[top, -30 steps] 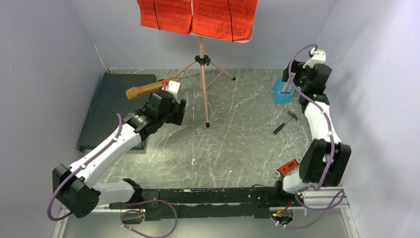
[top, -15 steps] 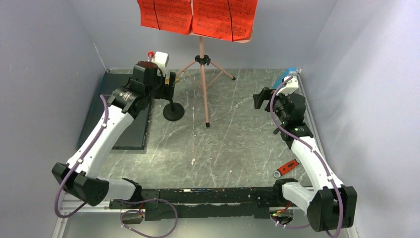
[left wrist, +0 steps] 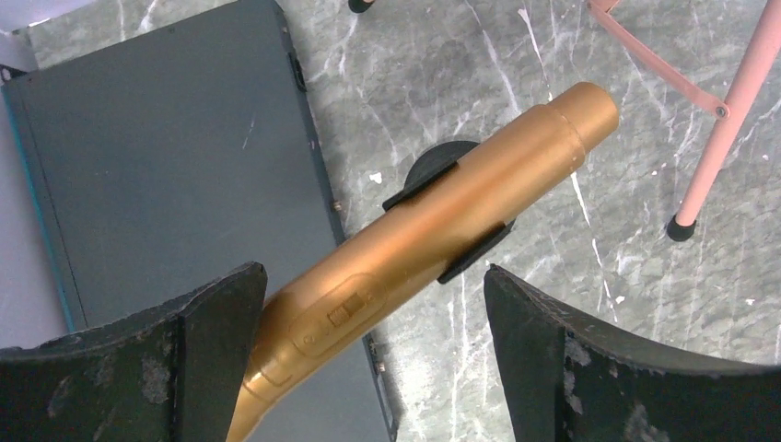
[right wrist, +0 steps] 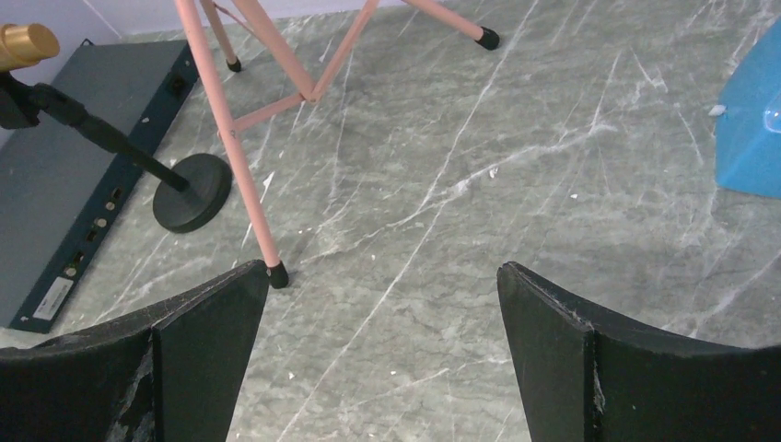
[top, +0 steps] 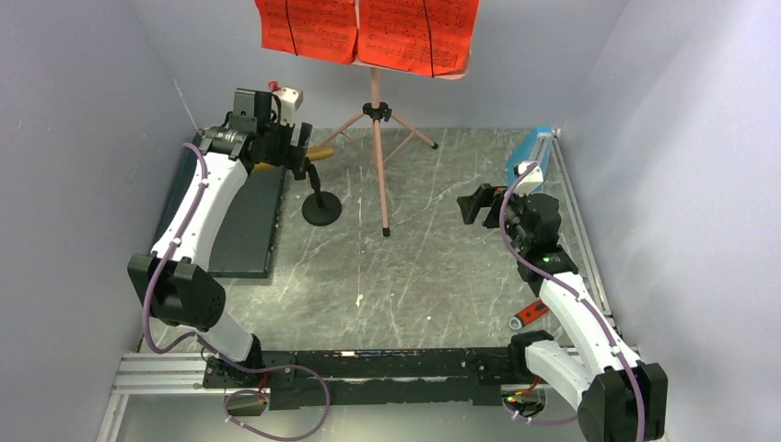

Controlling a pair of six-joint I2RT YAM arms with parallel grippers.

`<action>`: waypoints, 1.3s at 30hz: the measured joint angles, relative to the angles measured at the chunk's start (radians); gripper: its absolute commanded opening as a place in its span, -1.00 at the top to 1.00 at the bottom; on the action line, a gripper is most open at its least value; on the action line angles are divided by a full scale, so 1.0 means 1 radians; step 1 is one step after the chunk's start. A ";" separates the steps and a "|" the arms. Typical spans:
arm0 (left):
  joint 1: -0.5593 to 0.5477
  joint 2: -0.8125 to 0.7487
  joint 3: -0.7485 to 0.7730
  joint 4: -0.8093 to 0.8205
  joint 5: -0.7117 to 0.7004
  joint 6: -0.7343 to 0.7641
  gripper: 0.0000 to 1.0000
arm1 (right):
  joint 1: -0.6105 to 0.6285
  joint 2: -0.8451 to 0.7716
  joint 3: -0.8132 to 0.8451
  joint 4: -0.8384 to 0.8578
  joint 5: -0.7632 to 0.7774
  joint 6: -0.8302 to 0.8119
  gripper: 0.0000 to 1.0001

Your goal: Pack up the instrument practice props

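The gold microphone [left wrist: 442,221] sits tilted in the black clip of its stand, whose round base [top: 321,210] rests on the table. My left gripper [left wrist: 373,350] hovers over it, open, with the microphone's body running between the fingers close to the left one. The pink music stand [top: 376,138] holds the red sheet-music pages [top: 368,32] at the back. The blue metronome [top: 531,155] is at the back right. My right gripper [top: 474,204] is open above bare table, right of the stand's front leg [right wrist: 230,138], with nothing between its fingers.
A flat dark case [top: 235,216] lies along the left side, beside the microphone stand's base. A red-handled wrench [top: 534,311] lies near the right arm's base. Walls close in on the left, back and right.
My left arm has stretched toward the back left, and its gripper now hangs over the microphone. My right arm has swung away from the metronome toward the middle right of the table.
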 measured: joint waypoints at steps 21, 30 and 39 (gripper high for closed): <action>0.012 0.110 0.045 -0.048 0.106 0.146 -0.37 | 0.026 -0.001 -0.015 0.009 -0.028 0.008 -0.99; 0.012 0.094 0.045 -0.094 0.154 0.134 0.27 | 0.030 0.008 -0.015 0.010 -0.032 0.010 -0.99; -0.003 0.032 0.047 -0.196 0.215 0.044 0.85 | 0.050 0.036 -0.013 0.020 -0.064 0.008 -0.99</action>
